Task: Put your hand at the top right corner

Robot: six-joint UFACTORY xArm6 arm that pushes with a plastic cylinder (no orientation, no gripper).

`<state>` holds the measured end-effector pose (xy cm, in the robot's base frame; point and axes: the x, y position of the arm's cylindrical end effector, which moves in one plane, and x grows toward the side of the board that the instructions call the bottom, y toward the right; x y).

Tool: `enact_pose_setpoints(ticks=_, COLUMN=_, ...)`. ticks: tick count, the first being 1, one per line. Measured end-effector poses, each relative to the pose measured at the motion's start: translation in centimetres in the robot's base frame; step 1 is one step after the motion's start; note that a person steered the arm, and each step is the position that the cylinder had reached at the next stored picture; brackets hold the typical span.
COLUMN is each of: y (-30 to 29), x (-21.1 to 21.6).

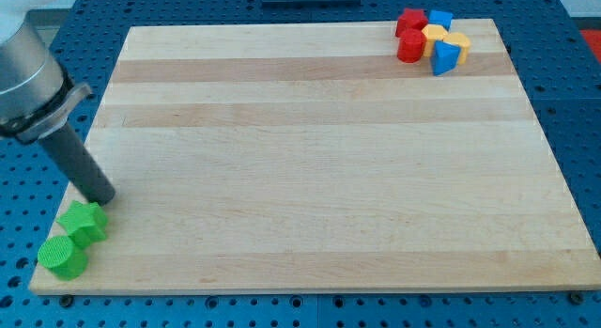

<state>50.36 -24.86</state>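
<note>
My tip (101, 200) rests on the wooden board (319, 159) near its bottom left corner, just above the green star block (83, 222). A green cylinder (62, 257) sits below and left of the star. At the view's top right corner a cluster lies together: a red star-like block (409, 22), a red cylinder (410, 47), a blue block (439, 20), a yellow block (435, 35), a yellow cylinder (458, 42) and a blue wedge-like block (445, 57). The tip is far from that cluster.
The board lies on a blue perforated table (573, 84). The arm's grey body (26, 74) fills the view's upper left.
</note>
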Motion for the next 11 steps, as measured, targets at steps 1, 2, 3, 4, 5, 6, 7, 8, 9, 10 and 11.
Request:
enact_pose_setpoints(ticks=1, y=7.3, x=-6.3)
enact_pose_setpoints(ticks=2, y=18.9, x=-8.5)
enact_pose_setpoints(ticks=3, y=32.4, x=-10.0)
enact_pose_setpoints(ticks=4, y=45.2, x=-12.2)
enact_pose_setpoints(ticks=5, y=56.2, x=-16.2)
enact_pose_setpoints(ticks=6, y=59.4, x=-20.3)
enact_pose_setpoints(ticks=7, y=58.5, x=-26.2)
enact_pose_setpoints(ticks=8, y=55.2, x=-28.7)
enact_pose_setpoints(ticks=9, y=49.9, x=-28.7)
enact_pose_setpoints(ticks=10, y=45.7, x=-27.2)
enact_pose_setpoints(ticks=11, y=41.2, x=-25.5)
